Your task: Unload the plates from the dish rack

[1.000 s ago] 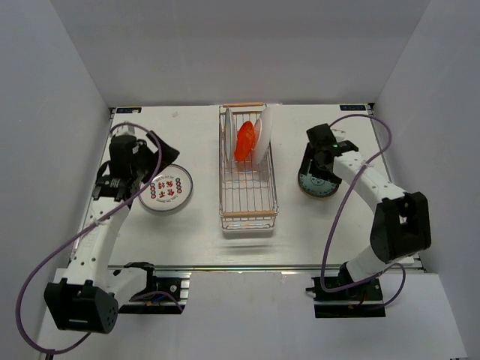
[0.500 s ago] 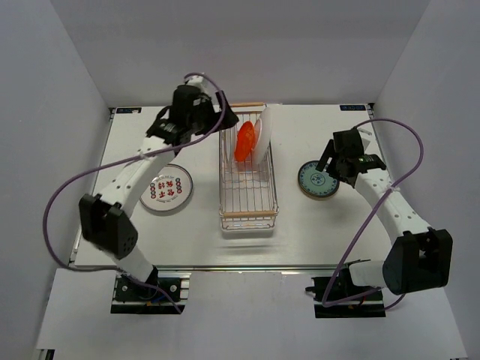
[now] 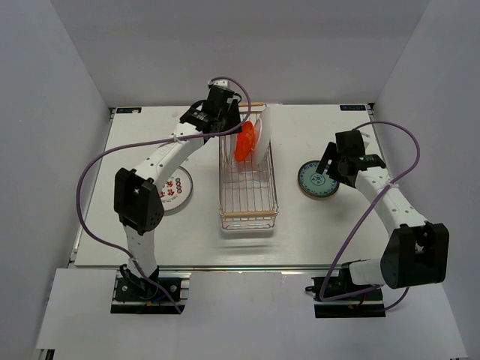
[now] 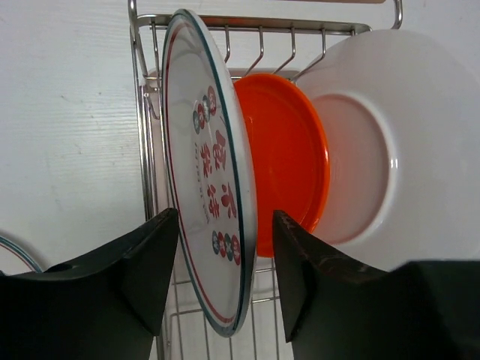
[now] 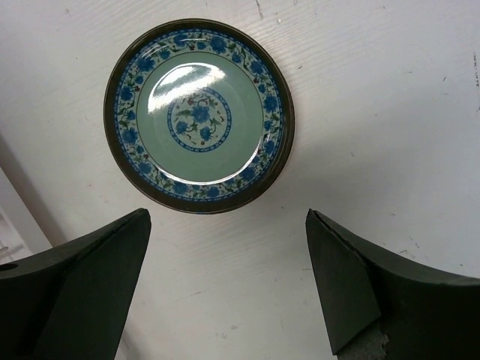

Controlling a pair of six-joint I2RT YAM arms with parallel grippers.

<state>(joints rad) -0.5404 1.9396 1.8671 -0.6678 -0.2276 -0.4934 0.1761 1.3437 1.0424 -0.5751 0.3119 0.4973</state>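
**A:** How far along is the unload?

**B:** I'd call it two out, three to go. The dish rack [image 3: 248,202] sits mid-table, its long side running front to back. Three plates stand on edge at its far end. On the left is a teal-rimmed plate [image 4: 210,187] with red and teal marks, and an orange plate [image 4: 289,172] is right behind it. Last comes a plain white plate [image 4: 367,150] showing its underside. Out on the table there's a red-marked plate [image 3: 176,191] left of the rack, partly under the left arm. A teal patterned plate [image 5: 199,112] lies flat off to the right, well apart from the rack.

**A:** And the grippers?

**B:** The left gripper [image 4: 225,221] is down at the rack with a finger on either side of the teal-rimmed plate's edge. The jaws are partway apart and a sliver of orange shows between the plate and one finger, so I wouldn't call it gripped yet. That looks like the next plate to come out. The right gripper [image 5: 226,217] hangs over the teal patterned plate, jaws wide, nothing in them.

**A:** What's the setup like?

**B:** The table [image 3: 315,232] is white, with a few scuffs and specks in the right wrist view. Plain pale walls [image 3: 75,75] box it in at the back and both sides. A purple cable [image 3: 90,172] loops off each arm.
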